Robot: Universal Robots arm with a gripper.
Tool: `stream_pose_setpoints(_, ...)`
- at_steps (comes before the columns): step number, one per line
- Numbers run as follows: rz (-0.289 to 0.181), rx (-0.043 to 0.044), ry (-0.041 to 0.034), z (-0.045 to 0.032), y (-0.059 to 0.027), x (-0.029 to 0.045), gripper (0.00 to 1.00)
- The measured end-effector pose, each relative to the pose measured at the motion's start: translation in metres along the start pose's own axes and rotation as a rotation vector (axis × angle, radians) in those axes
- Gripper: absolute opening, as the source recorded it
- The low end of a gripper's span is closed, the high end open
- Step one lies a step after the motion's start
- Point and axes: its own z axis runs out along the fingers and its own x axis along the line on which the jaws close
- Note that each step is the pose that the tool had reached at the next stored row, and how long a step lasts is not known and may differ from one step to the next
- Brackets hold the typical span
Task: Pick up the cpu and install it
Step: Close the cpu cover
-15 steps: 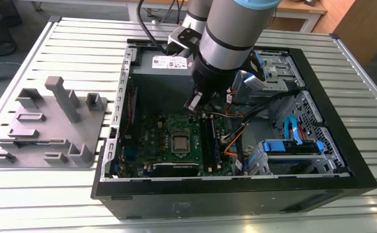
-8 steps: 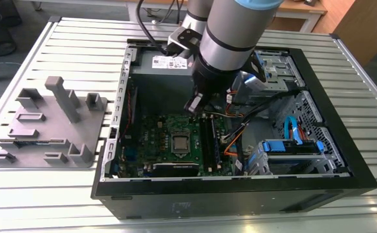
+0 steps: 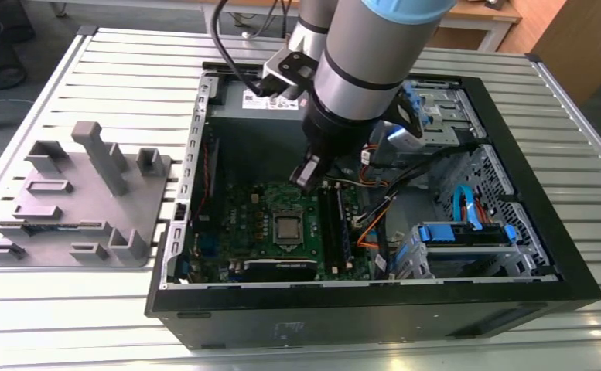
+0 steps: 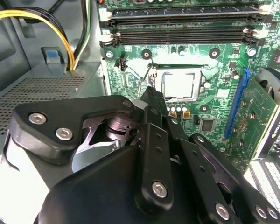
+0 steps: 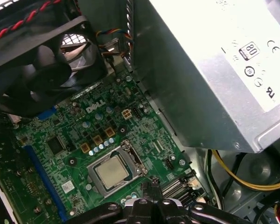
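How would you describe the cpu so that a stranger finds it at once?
Look inside the open black computer case, at the green board on its floor. Near the board's middle, a metal frame surrounds the cpu. It is the only flat, shiny, silver-grey square among dark chips.

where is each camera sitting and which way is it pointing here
Exterior view: off the arm, above the table, looking down into the open black computer case; the grey arm and its gripper show.
Second wrist view: on the arm, facing the green motherboard past the black gripper linkage.
First wrist view: on the arm, looking down beside the silver power supply box.
All share the small square silver-topped cpu sitting in its socket.
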Motion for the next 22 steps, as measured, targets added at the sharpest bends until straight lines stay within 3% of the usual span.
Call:
stream_pose_setpoints(8, -0.001, 0.0000, 0.0000, 0.0052, 0.0024, 0.0061, 0.11)
stream_pose_setpoints(14, -0.001, 0.0000, -0.0001, 0.0103, 0.0023, 0.0068, 0.11)
stream_pose_setpoints(22, -0.001, -0.0001, -0.0001, 0.0114, 0.0031, 0.0063, 0.11)
